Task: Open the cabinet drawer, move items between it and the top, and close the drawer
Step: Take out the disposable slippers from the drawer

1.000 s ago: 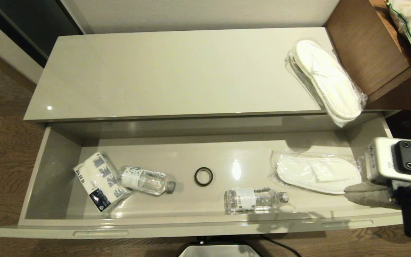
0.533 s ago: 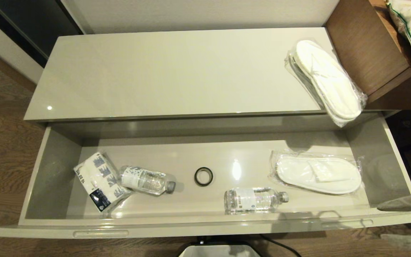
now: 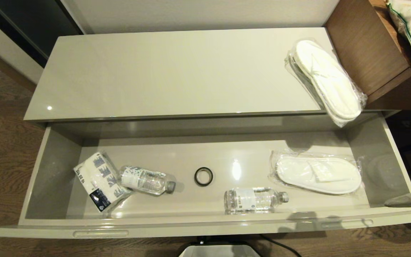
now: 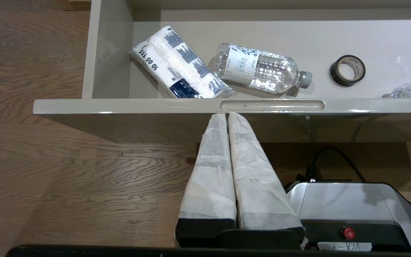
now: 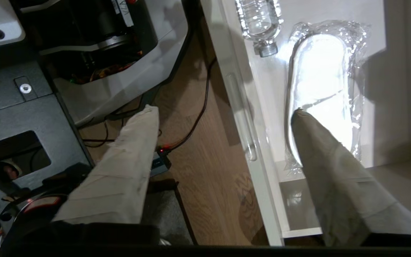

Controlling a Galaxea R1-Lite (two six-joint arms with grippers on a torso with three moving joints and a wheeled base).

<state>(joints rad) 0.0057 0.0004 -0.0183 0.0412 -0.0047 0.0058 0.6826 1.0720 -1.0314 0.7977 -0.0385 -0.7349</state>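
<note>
The cabinet drawer (image 3: 205, 228) stands pulled fully out below the top (image 3: 177, 71). One bagged white slipper (image 3: 328, 80) lies at the top's right end, its toe hanging over the front edge. The other slipper (image 3: 318, 173) lies flat in the drawer's right part. My right gripper (image 5: 224, 110) is open and empty at the drawer's right front corner, straddling the front panel (image 5: 259, 167); one finger (image 3: 410, 199) shows in the head view. My left gripper (image 4: 223, 115) is shut, empty, low in front of the panel's left slot (image 4: 271, 105).
In the drawer lie a blue-printed tissue pack (image 3: 98, 182), two clear water bottles (image 3: 146, 180) (image 3: 253, 200) and a black tape roll (image 3: 203, 176). A brown wood desk (image 3: 366, 50) abuts the top's right end. The robot base (image 3: 219, 251) and cables (image 5: 198, 107) sit before the drawer.
My right gripper has drawn back to the right, from beside the slipper in the drawer to the view's right edge. The slipper stays where it lay. Nothing else moved.
</note>
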